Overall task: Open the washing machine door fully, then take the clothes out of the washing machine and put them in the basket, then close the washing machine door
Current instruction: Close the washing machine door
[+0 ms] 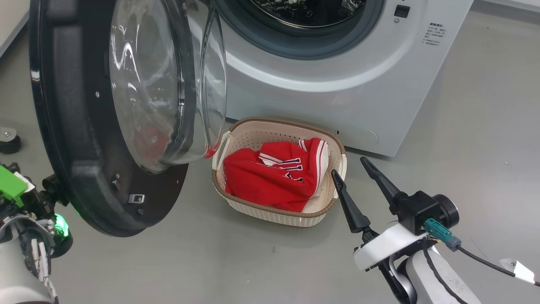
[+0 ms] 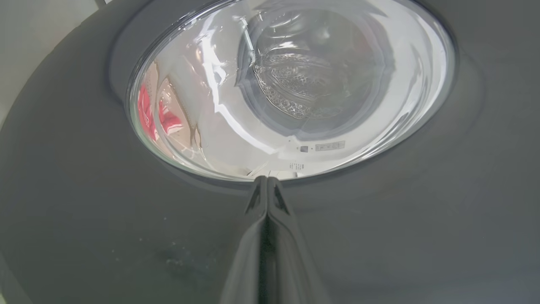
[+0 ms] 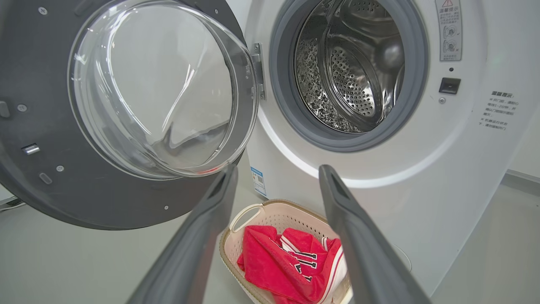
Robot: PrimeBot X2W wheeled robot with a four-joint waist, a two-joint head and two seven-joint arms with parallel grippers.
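Smooth grey floor (image 1: 485, 139) all round, and at the far side stands the white front-loading washing machine (image 1: 337, 93), its steel drum (image 3: 354, 76) looking bare of laundry. The washing machine door (image 1: 71, 126) is swung out wide on the left, with its glass bowl (image 1: 168, 84) bulging toward the right. Just in front of the machine sits the cream basket (image 1: 270, 216) with the red jerseys (image 1: 261, 177) heaped inside, so I'd say the unloading is done and only the closing is left. The left gripper (image 2: 266, 182) has its fingers pressed together, holding nothing, with the tip at the door's dark outer face right below the glass. A blunt point like that suits a push, though I can't tell whether it touches. The right gripper (image 1: 349, 166) is spread wide and empty on the near side of the basket's right end, seemingly parked clear of the door's sweep. Watch that bowl, though: its low edge looks close to the basket's left end.
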